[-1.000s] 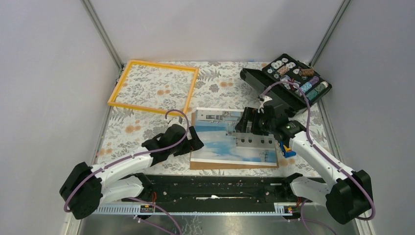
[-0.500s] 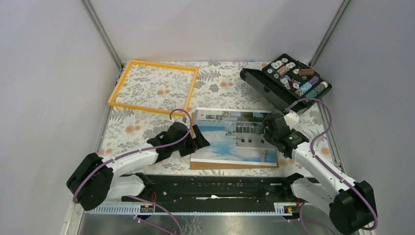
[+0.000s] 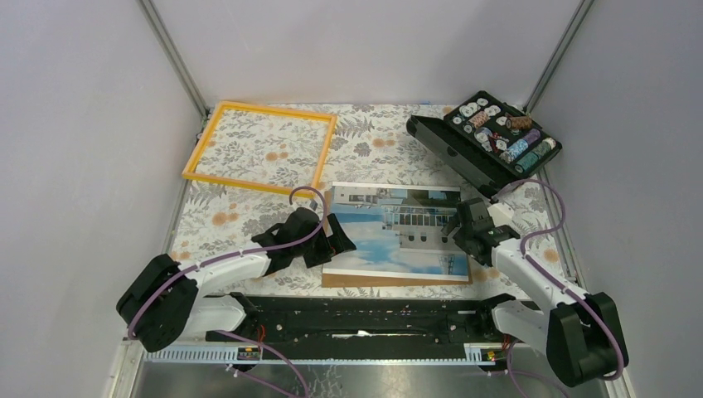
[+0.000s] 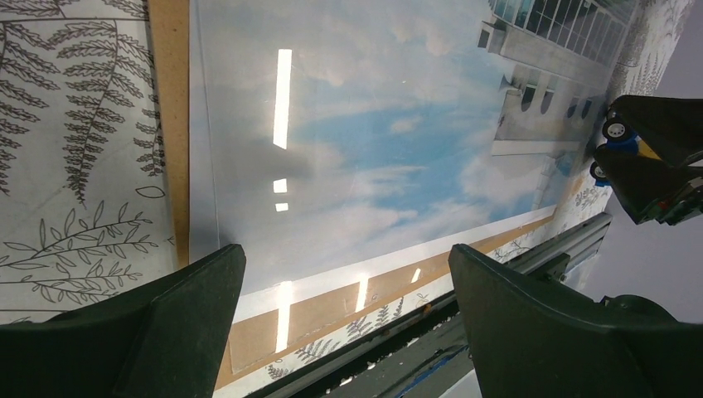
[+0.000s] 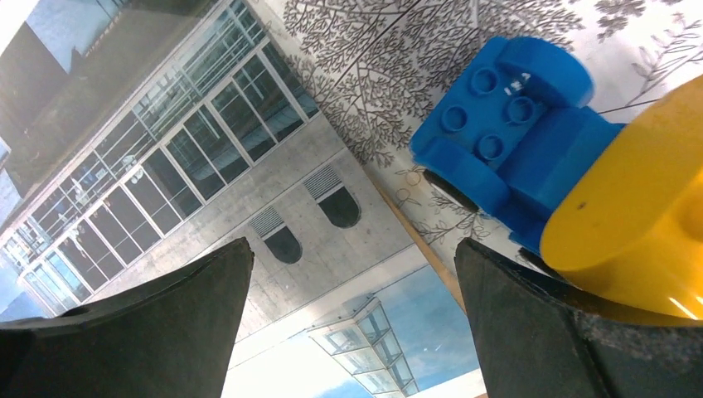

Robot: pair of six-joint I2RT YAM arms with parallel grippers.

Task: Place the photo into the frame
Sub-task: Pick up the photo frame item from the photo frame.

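The photo (image 3: 390,236) lies face up on the floral cloth, near the front middle, with brown backing showing along its near edge. The orange-yellow frame (image 3: 278,109) lies flat at the back left, apart from the photo. My left gripper (image 3: 338,243) is open at the photo's left edge; in the left wrist view (image 4: 344,253) its jaws straddle the photo's (image 4: 373,141) near left corner. My right gripper (image 3: 458,230) is open at the photo's right edge; in the right wrist view (image 5: 352,245) its jaws stand wide over the printed building (image 5: 207,166). Neither gripper holds anything.
A black case of small round parts (image 3: 497,137) stands open at the back right. A blue and yellow toy (image 5: 514,149) sits on the cloth just right of the photo, close to my right gripper. A black rail (image 3: 365,311) runs along the near edge.
My right gripper has drawn back from over the photo's middle to its right edge. My left gripper has moved slightly right to the photo's left edge. The photo and frame have not moved.
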